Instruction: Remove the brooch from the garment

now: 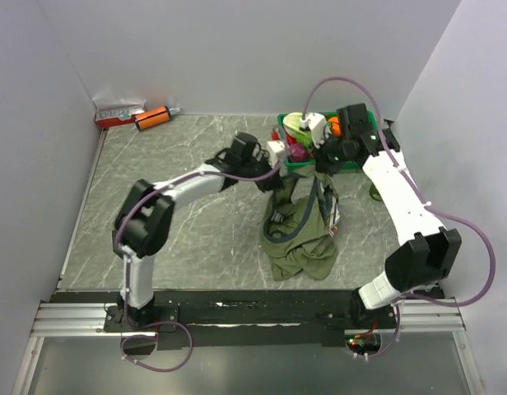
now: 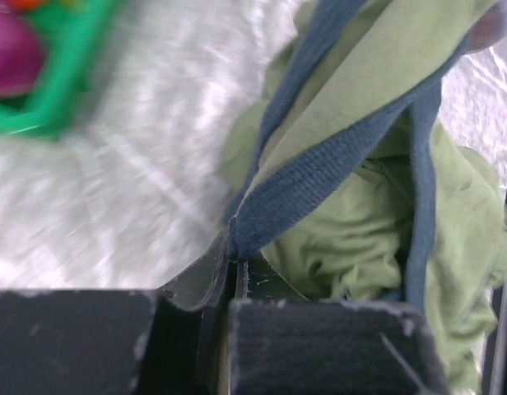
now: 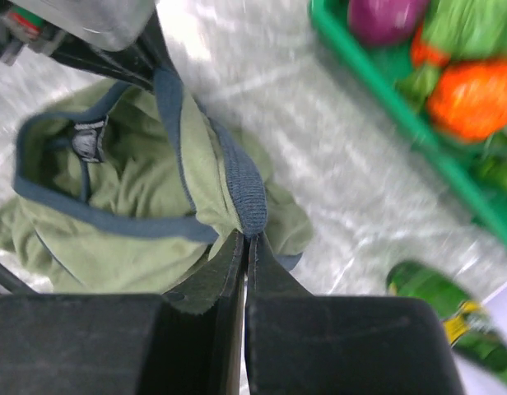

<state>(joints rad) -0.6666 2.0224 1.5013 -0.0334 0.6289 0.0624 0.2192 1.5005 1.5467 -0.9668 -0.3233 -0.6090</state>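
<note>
Top external view: olive-green cotton T-shirt hangs between the two arms. Its upper part is strung up near the green plastic basket and its lower part is heaped on the grey marbled tabletop.

Left wrist view: left gripper has its jaws pressed together on the navy ribbed collar band. The band runs up and away from the fingertips under tension.

Right wrist view: right gripper is likewise clamped on another stretch of the same band, with no gap visible between the fingers. The neck opening is spread out below, and a dark neck label shows inside it.

Brooch: not found in any view. No small whitish disc shows on the fabric facing the cameras. It is presumably on the chest panel, which is folded into the bunch or turned away. Exact position cannot be told.

Step in hand (judgement): holding the shirt up by the collar with both arms to open it out. The removal itself is not yet begun.

Next move (judgement):
- Spread or turn the cloth until the front face and the brooch are exposed.
- One gripper must then let go of the collar and pinch the disc, while the other keeps the fabric taut.
- Risk: slack cloth would follow the pull instead of releasing the brooch.
</note>
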